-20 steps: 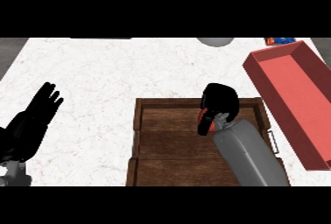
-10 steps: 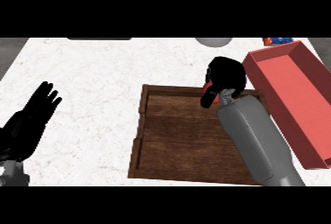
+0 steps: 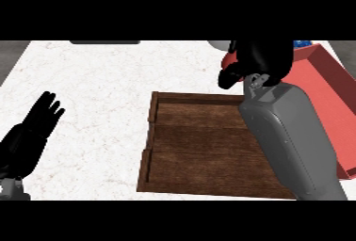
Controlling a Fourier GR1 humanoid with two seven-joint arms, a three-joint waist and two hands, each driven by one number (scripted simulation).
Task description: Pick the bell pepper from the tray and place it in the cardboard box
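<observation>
The brown wooden tray (image 3: 201, 150) lies on the counter with nothing showing on its boards. My right hand (image 3: 262, 59) is above the tray's far right corner, right beside the red cardboard box (image 3: 327, 89). Its fingers are curled round the red bell pepper (image 3: 228, 60), of which only a red sliver shows at the hand's left side. The grey right forearm covers the tray's right part and some of the box. At the view's left, my left hand (image 3: 31, 136) rests open over the white counter, fingers pointing up.
The white marble counter (image 3: 97, 94) spreads to the left of the tray. A pale round object (image 3: 219, 44) and a blue item (image 3: 303, 44) sit at the far edge near the box. A dark shape (image 3: 104, 42) lies at the far edge.
My right hand has carried the bell pepper away from the tray's middle, farther back and rightward to the box's near side. The left hand has stayed in place.
</observation>
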